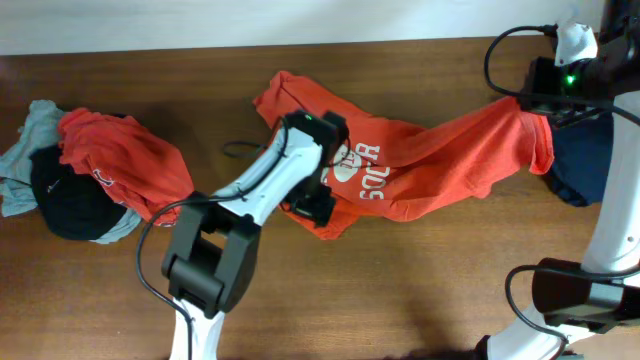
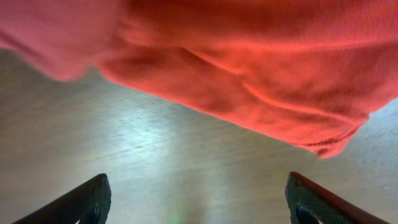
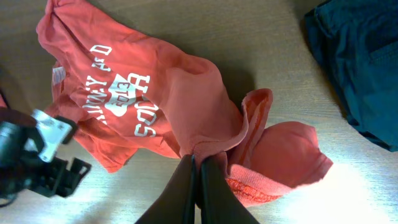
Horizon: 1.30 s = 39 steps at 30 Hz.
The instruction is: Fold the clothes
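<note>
We see the large orange-red T-shirt (image 1: 440, 160) with white lettering lying across the middle of the brown wooden counter (image 1: 400, 290), drawn out in a rumpled band from the centre toward the far right. The right end effector (image 3: 199, 186) has its fingers pressed together on a bunched fold at the shirt's right end, just beside a dark navy garment (image 1: 585, 165). The left end effector (image 2: 199, 202) is spread wide, low over bare wood by the near edge of the shirt's left part. Nothing lies between its fingers, and the cloth hangs just beyond them.

We judge the right pinch to be the main risk: it holds a narrow gather rather than a flat hem, so a pull could let the cloth slip or drag only one layer. If the left fingers close where they are, they may catch nothing, because the hem sits past the tips. The shirt is twisted along its length, so a fold made now would likely come out crooked. A thin black cable (image 1: 238, 150) on the left arm near the shirt's left could snag.

The counter is smooth, with visible grain and glare. A heap of red, black and grey-green clothes (image 1: 90, 175) sits at the left end. A pale wall (image 1: 250, 20) runs beyond the far edge.
</note>
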Available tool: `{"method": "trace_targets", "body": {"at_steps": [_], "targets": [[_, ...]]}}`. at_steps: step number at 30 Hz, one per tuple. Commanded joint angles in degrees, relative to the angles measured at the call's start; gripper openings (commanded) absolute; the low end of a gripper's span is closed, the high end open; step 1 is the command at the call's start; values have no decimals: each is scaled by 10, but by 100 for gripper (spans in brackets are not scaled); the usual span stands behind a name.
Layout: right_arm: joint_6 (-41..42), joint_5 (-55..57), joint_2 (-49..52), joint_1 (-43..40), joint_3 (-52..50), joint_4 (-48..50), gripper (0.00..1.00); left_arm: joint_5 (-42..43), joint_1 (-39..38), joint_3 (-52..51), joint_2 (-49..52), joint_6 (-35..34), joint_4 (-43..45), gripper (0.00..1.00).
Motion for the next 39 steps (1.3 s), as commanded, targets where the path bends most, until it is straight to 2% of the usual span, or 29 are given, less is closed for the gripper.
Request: {"method": "trace_targets", "body": {"at_steps": [1, 4, 9, 10, 12, 23, 25, 28, 29, 33, 37, 39], "targets": [[-6, 0, -4, -5, 1, 0, 4, -6, -17, -25, -14, -6, 26, 89], [-6, 0, -4, -5, 1, -2, 4, -4, -26, -30, -14, -6, 60, 89], [-6, 0, -4, -5, 1, -5, 4, 1, -33, -35, -14, -5, 66, 89], [-6, 0, -4, -5, 1, -5, 4, 6, -35, -38, -14, -5, 68, 85], [-6, 0, -4, -4, 1, -5, 4, 18, -42, -53, -14, -5, 77, 84], [-6, 0, -4, -4, 1, -7, 4, 26, -84, -105, -14, 12, 170, 84], [-6, 0, -4, -4, 1, -7, 4, 24, -85, -105, -14, 12, 181, 75], [-6, 0, -4, -4, 1, -7, 4, -11, -83, -105, -14, 12, 187, 27], [-6, 0, -4, -4, 1, -7, 4, -49, -79, -103, -14, 9, 187, 1], [-6, 0, -4, -4, 1, -7, 4, -95, -44, -57, -37, -18, 153, 1], [-6, -9, -4, -4, 1, -7, 4, -95, 28, 37, -109, -30, 120, 1], [-6, -17, -4, -4, 1, -7, 4, -90, 87, 132, -159, -42, 103, 1]]}}
